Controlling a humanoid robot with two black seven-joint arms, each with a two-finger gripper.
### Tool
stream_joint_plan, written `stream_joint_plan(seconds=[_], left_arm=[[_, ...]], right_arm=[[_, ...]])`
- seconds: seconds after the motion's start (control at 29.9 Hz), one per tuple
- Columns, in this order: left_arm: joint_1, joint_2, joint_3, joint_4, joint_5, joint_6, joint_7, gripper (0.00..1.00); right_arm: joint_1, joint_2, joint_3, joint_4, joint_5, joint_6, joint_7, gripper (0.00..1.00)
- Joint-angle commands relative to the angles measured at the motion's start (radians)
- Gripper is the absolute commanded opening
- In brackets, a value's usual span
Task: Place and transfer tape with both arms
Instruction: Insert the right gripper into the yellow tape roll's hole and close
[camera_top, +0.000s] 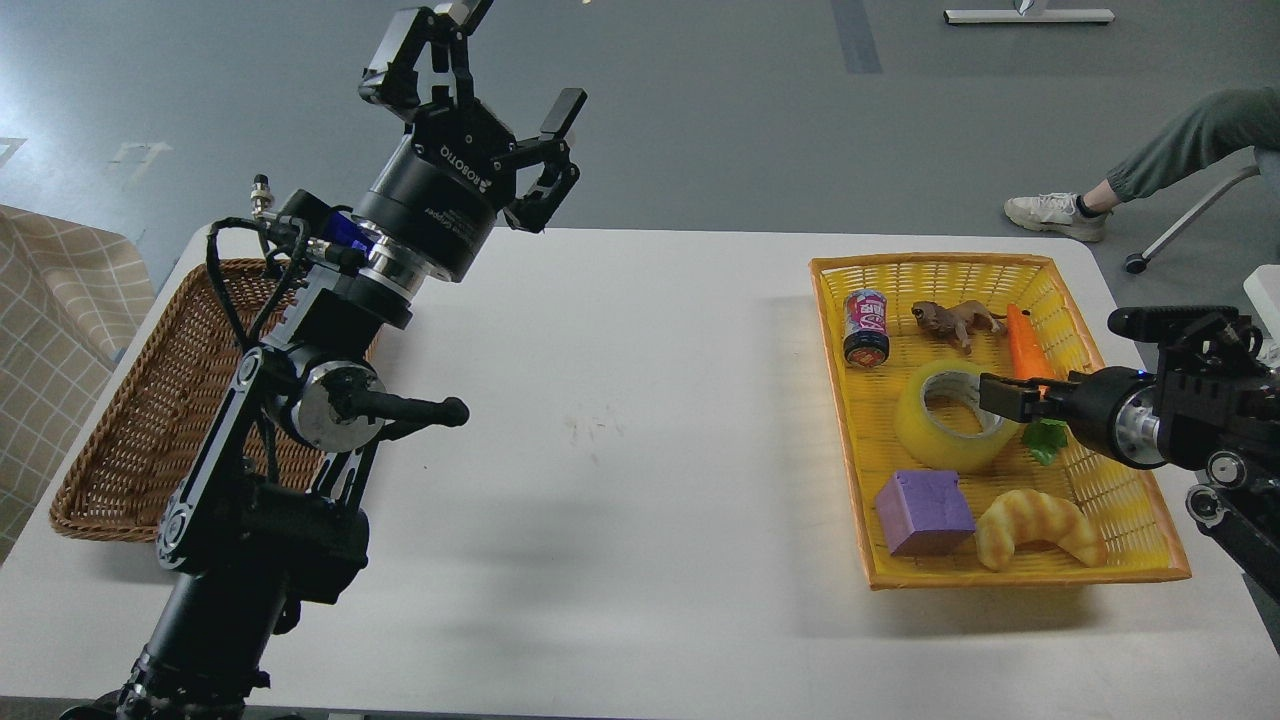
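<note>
One tape (948, 418) roll is lying in the yellow basket (1130, 545), among one can (866, 327), one toy lion (955, 321), one carrot (1026, 343), one purple cube (924, 513) and one croissant toy (1036, 525). My right gripper (1005, 397) is reaching in low over the roll's rim; I cannot tell its finger state. My left gripper (480, 85) is hanging raised, fingers spread, above the table (620, 400) near one wicker basket (130, 420).

The right tool (1005, 397) hides part of the tape's (940, 425) rim; its fingers cannot be told apart
</note>
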Motion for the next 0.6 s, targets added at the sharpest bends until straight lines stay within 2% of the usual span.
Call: stream_joint_plan(seconds=[0.0, 0.57], left_arm=[[-0.007, 0.0, 0.001, 0.0, 0.001, -0.001, 0.0, 0.98], [-0.007, 0.0, 0.001, -0.005, 0.004, -0.003, 0.0, 0.98]], right_arm=[[0.001, 0.002, 0.002, -0.011, 0.004, -0.001, 0.001, 1.0], [0.003, 0.013, -0.062, -0.006, 0.0, -0.003, 0.011, 0.94]])
